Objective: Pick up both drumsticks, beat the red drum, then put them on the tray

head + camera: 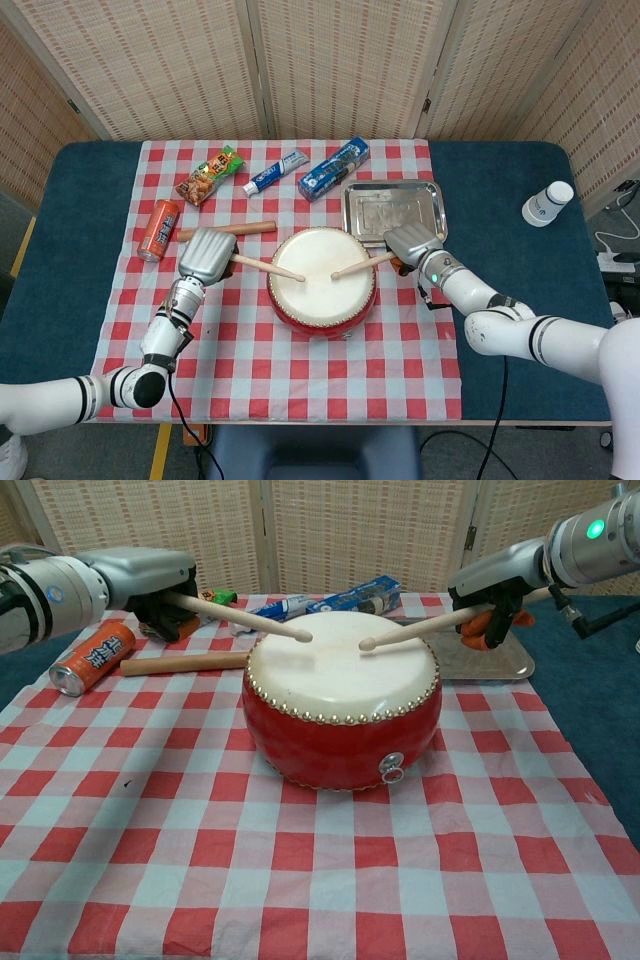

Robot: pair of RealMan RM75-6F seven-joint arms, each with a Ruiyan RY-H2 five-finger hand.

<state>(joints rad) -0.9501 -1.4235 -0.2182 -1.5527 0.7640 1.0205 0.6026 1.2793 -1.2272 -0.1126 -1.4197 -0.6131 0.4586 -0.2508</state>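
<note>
Checked red-and-white cloth [300, 360] covers the table's middle, with the red drum [340, 705] at its centre. Left hand [207, 256] grips one drumstick [245, 617], right hand [413, 243] grips the other drumstick [425, 627]; both tips are over the drumhead. Behind the right hand lies the tray [393, 208].

Orange soda can [158, 229] on its side, snack bag [210, 175], toothpaste tube [275, 172] & box [334, 168], wooden rod [226, 230], white cup [547, 203]

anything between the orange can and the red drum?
Yes: a loose wooden stick lies on the cloth between the orange can and red drum, clearest in head view.
</note>
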